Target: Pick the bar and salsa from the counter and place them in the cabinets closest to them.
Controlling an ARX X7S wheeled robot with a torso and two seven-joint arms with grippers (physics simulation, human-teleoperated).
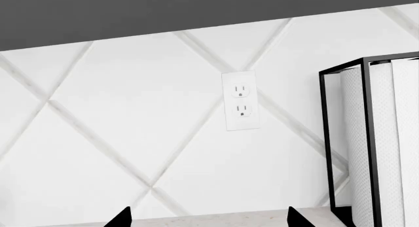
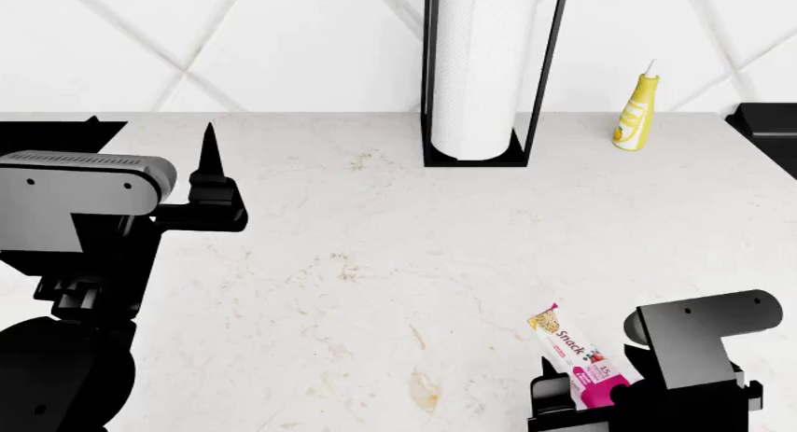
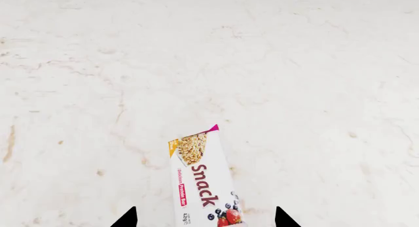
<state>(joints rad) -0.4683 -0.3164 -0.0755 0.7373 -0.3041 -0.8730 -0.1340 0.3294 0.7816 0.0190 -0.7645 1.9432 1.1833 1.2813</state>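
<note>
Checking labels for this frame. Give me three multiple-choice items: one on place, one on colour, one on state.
1. Where does the bar lie?
A. on the counter by the right pincer
B. beside the paper towel roll
C. under the left pincer

2. What colour is the squeeze bottle?
A. red
B. yellow
C. blue

3. How does the right pincer stand?
A. shut on the bar
B. open, tips either side of the bar's end
C. out of view

Answers:
1 A, the head view shows the bar at the counter's near right edge, at that pincer.
2 B, it is pale yellow by the back wall.
3 B, the right wrist view shows both tips apart with the bar between them.
</note>
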